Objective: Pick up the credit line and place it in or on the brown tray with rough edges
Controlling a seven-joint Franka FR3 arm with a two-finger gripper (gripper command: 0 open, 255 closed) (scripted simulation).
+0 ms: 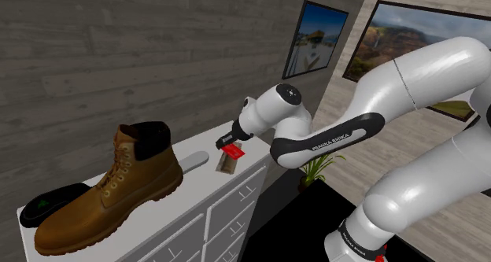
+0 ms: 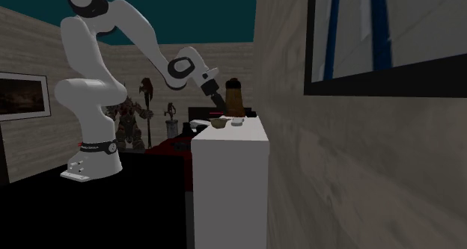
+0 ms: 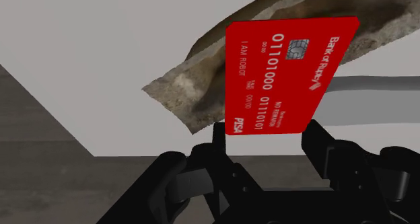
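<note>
Red plastic is what I have pinched: the credit card, chip and numbers turned toward the wrist camera, is clasped by its lower edge between the two black fingers of my claw. Beyond the card lies the brown tray, its edges ragged and its hollow darker than its rim. From the shoulder view the card hangs just above the tray and does not touch it.

So the lift looks done and the placing is what remains. To do it well, I should bring the card's free end over the middle of the tray rather than over its rim, then come down slowly along my own finger line. I would let go only when the card is nearly on the tray's floor, since a thin, light card dropped from above may skate over that uneven lip. Spreading the fingers gently and backing straight up should leave it lying flat.

A grey strip lies just beside the tray on the white dresser top, and a tan boot stands well apart from the tray. Neither crowds my descent.
</note>
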